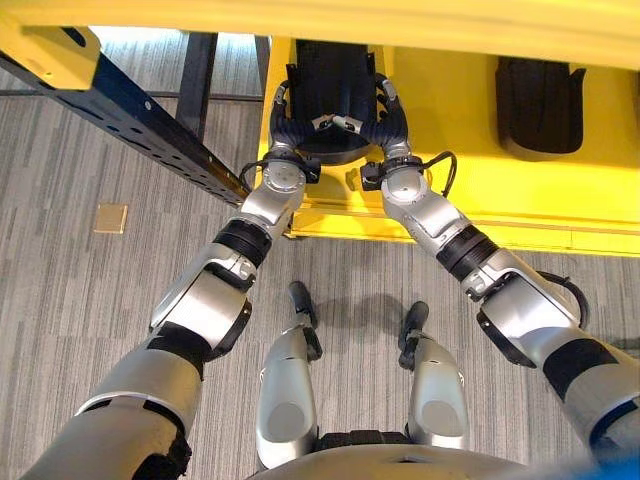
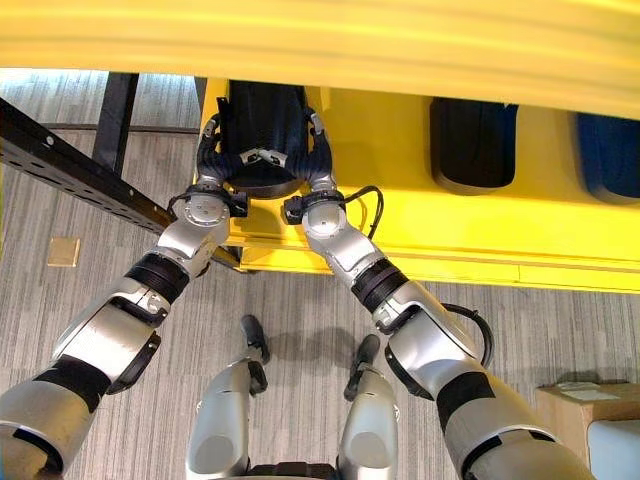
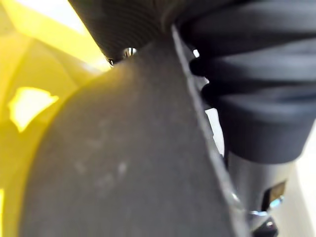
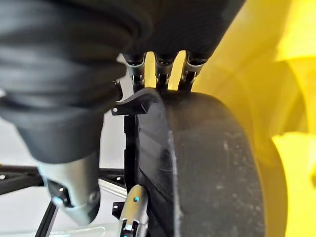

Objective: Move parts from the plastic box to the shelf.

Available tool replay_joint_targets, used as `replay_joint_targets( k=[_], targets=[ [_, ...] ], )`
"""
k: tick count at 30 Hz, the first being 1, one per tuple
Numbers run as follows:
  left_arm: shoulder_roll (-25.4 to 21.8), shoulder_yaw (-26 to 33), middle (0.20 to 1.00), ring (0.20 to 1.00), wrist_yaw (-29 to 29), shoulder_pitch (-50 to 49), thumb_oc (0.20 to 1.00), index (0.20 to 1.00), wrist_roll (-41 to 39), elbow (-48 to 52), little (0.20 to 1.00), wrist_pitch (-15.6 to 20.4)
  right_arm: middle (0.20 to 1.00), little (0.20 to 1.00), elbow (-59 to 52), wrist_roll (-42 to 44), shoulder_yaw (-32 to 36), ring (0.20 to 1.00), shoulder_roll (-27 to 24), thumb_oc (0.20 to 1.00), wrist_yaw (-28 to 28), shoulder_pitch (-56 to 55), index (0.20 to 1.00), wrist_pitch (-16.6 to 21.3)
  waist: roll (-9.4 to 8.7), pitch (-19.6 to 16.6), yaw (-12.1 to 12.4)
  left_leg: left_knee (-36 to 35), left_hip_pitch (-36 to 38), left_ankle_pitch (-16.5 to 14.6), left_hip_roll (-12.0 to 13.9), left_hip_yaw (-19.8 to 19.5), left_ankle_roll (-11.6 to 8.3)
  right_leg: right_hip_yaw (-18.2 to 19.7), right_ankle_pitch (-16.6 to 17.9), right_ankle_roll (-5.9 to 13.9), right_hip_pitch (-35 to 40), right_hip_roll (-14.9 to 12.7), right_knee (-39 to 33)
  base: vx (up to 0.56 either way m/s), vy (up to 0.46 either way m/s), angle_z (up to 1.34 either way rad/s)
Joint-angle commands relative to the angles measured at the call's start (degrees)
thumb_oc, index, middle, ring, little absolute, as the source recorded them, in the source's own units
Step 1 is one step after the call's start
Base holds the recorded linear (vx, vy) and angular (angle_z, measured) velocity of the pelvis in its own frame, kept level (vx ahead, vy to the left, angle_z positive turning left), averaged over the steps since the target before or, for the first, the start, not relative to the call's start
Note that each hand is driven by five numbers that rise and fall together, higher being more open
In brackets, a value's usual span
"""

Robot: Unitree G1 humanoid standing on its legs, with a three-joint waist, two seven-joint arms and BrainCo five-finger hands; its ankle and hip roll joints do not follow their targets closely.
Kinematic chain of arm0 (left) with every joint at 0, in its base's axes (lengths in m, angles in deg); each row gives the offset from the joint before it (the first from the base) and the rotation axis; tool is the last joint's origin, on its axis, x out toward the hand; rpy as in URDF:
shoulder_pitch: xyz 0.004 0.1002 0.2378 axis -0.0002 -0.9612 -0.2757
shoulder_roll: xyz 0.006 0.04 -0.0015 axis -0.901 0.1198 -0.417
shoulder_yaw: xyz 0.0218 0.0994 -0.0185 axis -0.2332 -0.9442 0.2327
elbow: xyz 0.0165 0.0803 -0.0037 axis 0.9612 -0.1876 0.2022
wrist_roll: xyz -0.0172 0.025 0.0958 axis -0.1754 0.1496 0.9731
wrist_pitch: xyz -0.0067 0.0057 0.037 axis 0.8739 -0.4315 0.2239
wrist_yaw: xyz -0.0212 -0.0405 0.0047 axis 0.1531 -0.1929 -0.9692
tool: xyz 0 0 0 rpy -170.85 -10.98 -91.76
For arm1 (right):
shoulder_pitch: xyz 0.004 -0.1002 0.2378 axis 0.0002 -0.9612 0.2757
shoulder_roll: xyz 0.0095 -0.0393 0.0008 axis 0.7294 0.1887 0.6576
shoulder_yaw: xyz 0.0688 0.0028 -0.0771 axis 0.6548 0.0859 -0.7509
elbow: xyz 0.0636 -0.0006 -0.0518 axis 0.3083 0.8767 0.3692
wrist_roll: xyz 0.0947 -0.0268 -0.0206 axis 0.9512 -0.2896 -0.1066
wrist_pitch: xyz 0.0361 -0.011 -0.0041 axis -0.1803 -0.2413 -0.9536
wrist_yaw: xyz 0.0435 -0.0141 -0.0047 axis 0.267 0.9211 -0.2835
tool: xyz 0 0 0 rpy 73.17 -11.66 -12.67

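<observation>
Clearly both hands, left hand [image 1: 288,118] and right hand [image 1: 388,118], curl their fingers round a black moulded plastic part [image 1: 330,90] sitting on the yellow shelf. Two more dark parts [image 2: 473,142] lie alongside.

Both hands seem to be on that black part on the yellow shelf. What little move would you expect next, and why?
Probably letting go of the part. The left hand and right hand clasp the black part from either side, the right hand's fingers curled over its edge, while it sits on the yellow shelf. It is already on the shelf, so it likely needs no more carrying.
</observation>
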Motion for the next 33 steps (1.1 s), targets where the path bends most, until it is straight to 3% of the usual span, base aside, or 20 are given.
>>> replay_joint_targets(
  k=[1,10,16,29,33],
  targets=[
    [4.3,-4.8,1.0,1.0,-1.4,10.5,1.0,1.0,3.8,0.4,1.0,2.4,1.0,1.0,-0.2,2.3,-1.7,1.0,5.3,1.0,-2.4,8.9,1.0,3.7,2.25,1.9,1.2,-2.6,6.2,-3.5,-3.2,-0.6,-1.38,3.1,-1.0,2.09,-1.9,3.9,3.8,-0.01,0.01,-0.08],
    [3.8,-4.4,1.0,1.0,-1.2,9.1,1.0,1.0,6.6,0.3,1.0,2.8,1.0,1.0,-0.5,10.8,-1.0,1.0,5.5,1.0,-3.6,4.9,1.0,4.1,2.76,1.9,0.2,-3.3,6.1,-3.0,-3.3,0.0,-1.57,3.8,-1.3,1.91,-2.6,4.0,3.8,0.0,0.014,-0.06],
    [3.1,-4.1,1.0,1.0,-0.4,8.4,1.0,1.0,6.2,0.7,1.0,2.8,1.0,1.0,-2.0,7.6,-0.9,1.0,5.2,1.0,-5.5,3.4,1.0,4.7,3.17,1.9,-0.7,-3.5,6.3,-2.7,-3.1,0.3,-1.7,4.3,-1.5,1.91,-3.0,4.0,3.9,0.0,0.009,-0.04],
    [3.5,-3.1,1.0,1.0,0.5,8.1,1.0,1.0,4.1,0.0,1.0,3.3,1.0,1.0,-2.0,2.6,-1.2,1.0,4.8,1.0,-3.6,4.3,1.0,5.6,3.66,1.9,-0.9,-3.5,6.5,-2.5,-3.1,0.2,-1.81,4.4,-2.1,1.72,-2.7,4.0,4.1,0.0,0.01,-0.06],
    [3.8,-2.6,1.0,1.0,2.1,7.6,1.0,1.0,3.4,0.2,1.0,2.8,1.0,1.0,-2.9,-2.8,-1.5,1.0,4.7,1.0,-2.1,4.8,1.0,6.7,3.87,1.9,-0.8,-3.6,6.5,-2.4,-3.2,0.1,-1.72,4.3,-2.2,1.64,-2.6,4.0,4.0,0.0,-0.001,-0.01]
  ],
)
